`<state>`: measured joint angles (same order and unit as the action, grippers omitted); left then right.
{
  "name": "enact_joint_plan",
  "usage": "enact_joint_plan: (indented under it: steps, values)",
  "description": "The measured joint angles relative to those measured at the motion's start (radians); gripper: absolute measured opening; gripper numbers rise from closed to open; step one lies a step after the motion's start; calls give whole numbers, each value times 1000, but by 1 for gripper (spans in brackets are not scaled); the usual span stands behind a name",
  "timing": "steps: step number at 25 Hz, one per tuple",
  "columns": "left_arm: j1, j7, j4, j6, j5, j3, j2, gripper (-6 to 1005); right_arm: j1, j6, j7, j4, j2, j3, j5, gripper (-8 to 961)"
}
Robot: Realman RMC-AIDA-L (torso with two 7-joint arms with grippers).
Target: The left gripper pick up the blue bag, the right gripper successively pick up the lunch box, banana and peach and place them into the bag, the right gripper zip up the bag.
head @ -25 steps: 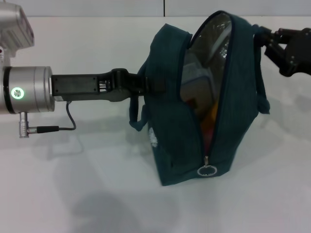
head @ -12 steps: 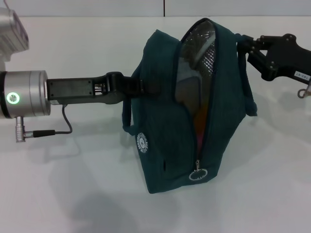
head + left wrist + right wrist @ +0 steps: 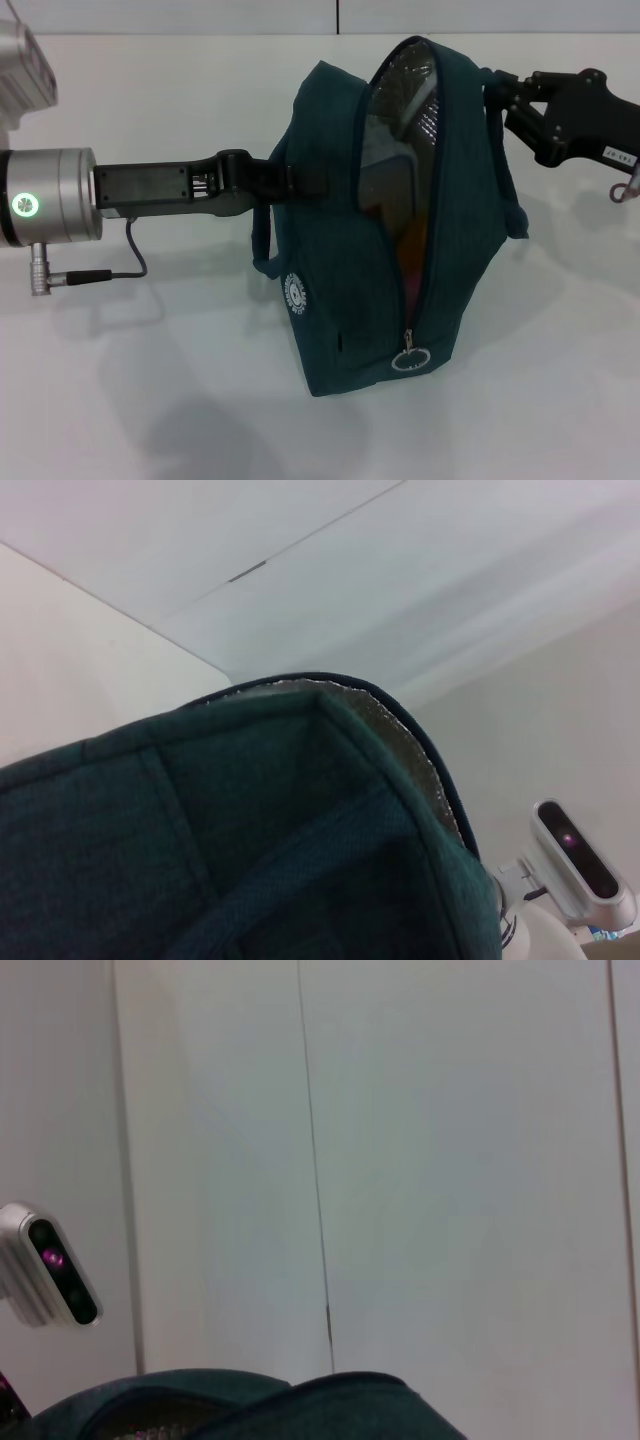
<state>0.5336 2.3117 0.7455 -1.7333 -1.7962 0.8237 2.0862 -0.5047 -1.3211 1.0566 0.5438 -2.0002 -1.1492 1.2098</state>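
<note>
The blue bag (image 3: 340, 250) stands on the white table with its zipper partly open and the ring pull (image 3: 410, 361) low on the front. My left gripper (image 3: 290, 180) is shut on the bag's left handle. At the upper right edge, my right gripper (image 3: 497, 92) pinches the other handle. Silver foil lining (image 3: 405, 90) shows in the gap. Below it are an orange strip of the banana (image 3: 412, 240) and a pink sliver of the peach (image 3: 408, 290). The lunch box is hidden inside. Teal fabric (image 3: 250, 820) covers the lower left of the left wrist view, and the bag's top (image 3: 300, 1410) shows in the right wrist view.
The white table (image 3: 150, 400) spreads all around the bag. A thin black cable (image 3: 130, 262) hangs under the left arm's silver cuff (image 3: 50, 195). A white round logo (image 3: 294, 293) faces front on the bag.
Over the last second the bag and both grippers shifted left, and the bag turned so its logo faces me. Since half a second ago almost nothing has moved.
</note>
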Motion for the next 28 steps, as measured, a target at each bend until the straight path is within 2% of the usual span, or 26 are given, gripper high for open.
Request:
enact_joint_plan:
  steps: [8,14,16,20,23,28]
  values:
    - [-1,0,-2,2,0,0,0,41,6,16,0,-1,0,-3,2,190]
    - [-8,0,-2,2,0,0,0,41,34,-27,-2,5,5,-1,3,413]
    - [-10,0,-2,2,0,0,0,41,49,-49,-5,7,9,2,4,641]
    - [-19,0,-2,2,0,0,0,41,82,-98,-17,13,13,24,-4,713]
    - [-23,0,-2,3,1,-2,0,41,104,-218,-66,15,12,64,-3,768]
    - [-27,0,-1,11,4,-4,-1,41,131,-370,-115,55,0,62,57,849]
